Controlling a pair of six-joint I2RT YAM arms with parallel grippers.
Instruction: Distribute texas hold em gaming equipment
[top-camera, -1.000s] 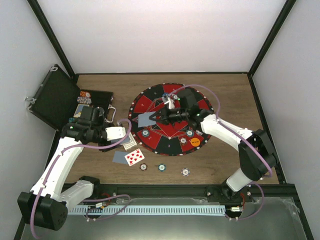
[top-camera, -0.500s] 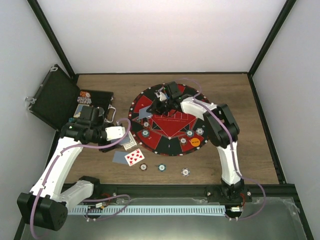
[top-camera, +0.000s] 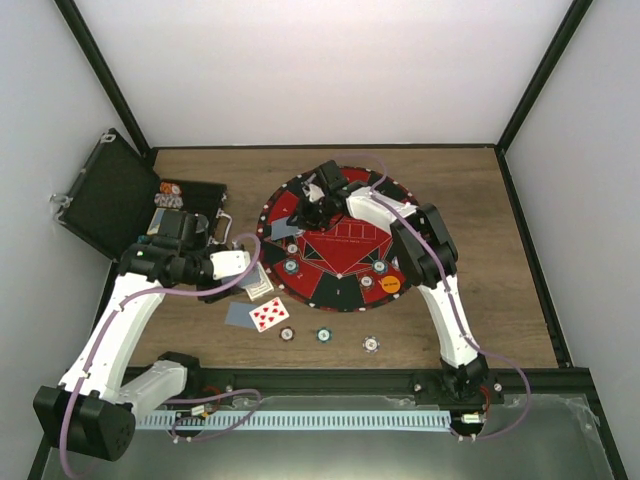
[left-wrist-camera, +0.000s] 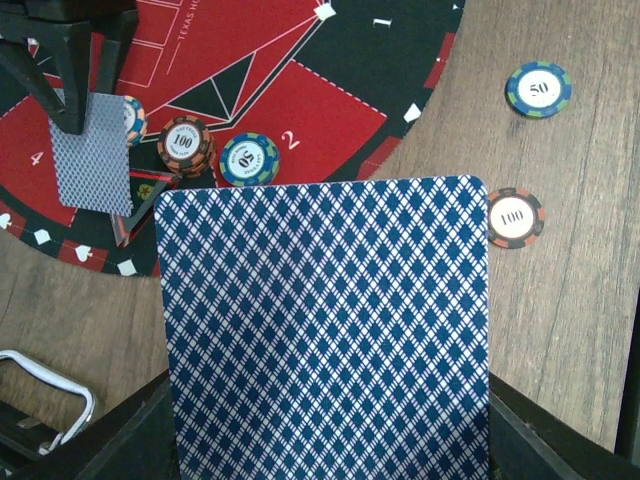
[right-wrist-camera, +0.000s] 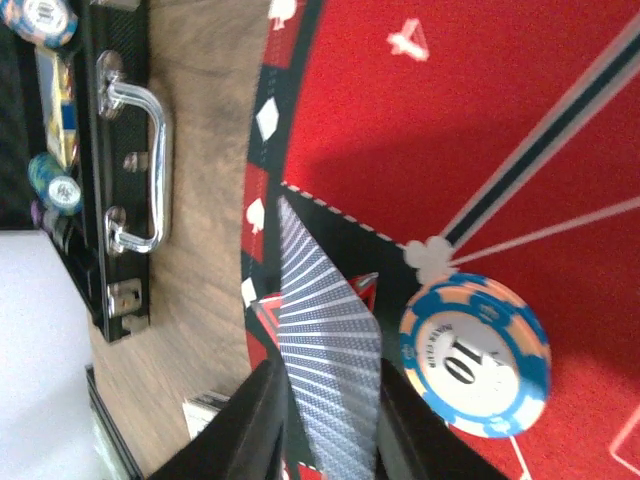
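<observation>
Right gripper (right-wrist-camera: 330, 432) is letting go of a grey-backed card (right-wrist-camera: 330, 350), tilted above the round mat (top-camera: 352, 232) near its 10 o'clock rim. At 3 o'clock of that card in the right wrist view, a blue 10 chip (right-wrist-camera: 475, 355) lies flat on the red field, just beside it.

Left gripper (left-wrist-camera: 328, 455) pinches a diamond-backed card (left-wrist-camera: 325, 330) by its side edges, back toward the camera, over the wooden table (top-camera: 480, 200) just off the mat's 8 o'clock rim. Past that card, at 11 o'clock in the left wrist view, an orange 100 chip (left-wrist-camera: 183, 147) sits just beside a blue 50 chip (left-wrist-camera: 248, 160) on the mat. On bare wood, a 50 chip (left-wrist-camera: 538, 88) lies at 1 o'clock and a brown 100 chip (left-wrist-camera: 512, 217) at 3 o'clock.

From above, 1 face-up red-pipped card (top-camera: 268, 314) and 1 face-down card (top-camera: 240, 314) lie together at the mat's 7 o'clock. An orange chip (top-camera: 391, 283) rests on the mat at 4 o'clock. The black case (top-camera: 110, 200) stands open at the mat's 9 o'clock, with more chips in its tray (top-camera: 172, 193).
</observation>
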